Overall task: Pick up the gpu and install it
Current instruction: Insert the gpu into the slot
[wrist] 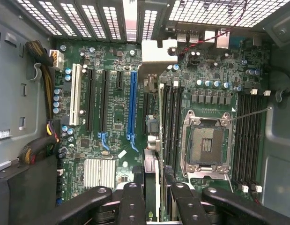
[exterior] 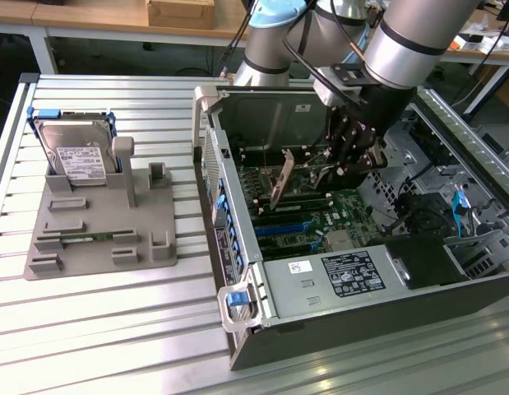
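Open case [exterior: 238, 271], claw-held gpu [exterior: 280, 183]

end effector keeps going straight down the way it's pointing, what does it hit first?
Likely the motherboard. The end effector is shut on the gpu, pointing into the open case, so the card's lower edge would touch first, near the blue slot. Exact alignment is unclear.

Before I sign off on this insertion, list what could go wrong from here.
1. The thin dark circuit card with a silver metal bracket, held by the gripper, hangs tilted above the green motherboard; it may meet the long blue slot askew.
2. Its bracket could catch the grey computer case's rear wall.
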`<state>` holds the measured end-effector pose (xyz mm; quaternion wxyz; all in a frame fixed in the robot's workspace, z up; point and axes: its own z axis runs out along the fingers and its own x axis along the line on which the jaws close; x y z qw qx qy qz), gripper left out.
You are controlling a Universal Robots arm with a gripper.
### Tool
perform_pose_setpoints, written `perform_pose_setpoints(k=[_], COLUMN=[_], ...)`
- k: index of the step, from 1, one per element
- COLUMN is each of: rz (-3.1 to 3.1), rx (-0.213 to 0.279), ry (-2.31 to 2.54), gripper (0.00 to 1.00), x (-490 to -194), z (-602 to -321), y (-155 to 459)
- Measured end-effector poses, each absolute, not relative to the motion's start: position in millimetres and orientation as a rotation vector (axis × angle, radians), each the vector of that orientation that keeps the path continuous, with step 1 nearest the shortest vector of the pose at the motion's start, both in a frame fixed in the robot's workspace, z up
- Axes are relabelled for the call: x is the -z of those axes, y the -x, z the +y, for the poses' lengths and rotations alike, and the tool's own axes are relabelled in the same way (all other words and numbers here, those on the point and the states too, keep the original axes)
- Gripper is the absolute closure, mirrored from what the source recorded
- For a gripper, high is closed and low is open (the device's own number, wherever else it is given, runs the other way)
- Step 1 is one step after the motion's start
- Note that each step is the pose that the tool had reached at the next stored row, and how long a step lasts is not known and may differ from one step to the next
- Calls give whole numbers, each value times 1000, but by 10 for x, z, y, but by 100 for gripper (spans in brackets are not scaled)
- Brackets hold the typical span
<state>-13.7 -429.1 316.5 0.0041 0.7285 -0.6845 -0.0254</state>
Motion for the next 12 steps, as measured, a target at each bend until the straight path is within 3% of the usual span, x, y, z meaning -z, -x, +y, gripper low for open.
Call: perform_pose_setpoints(k=[12], rz=[-2145], rx=[79], ry=[-2283], gripper=[73], x=[-3149], z=[-4318], y=[242])
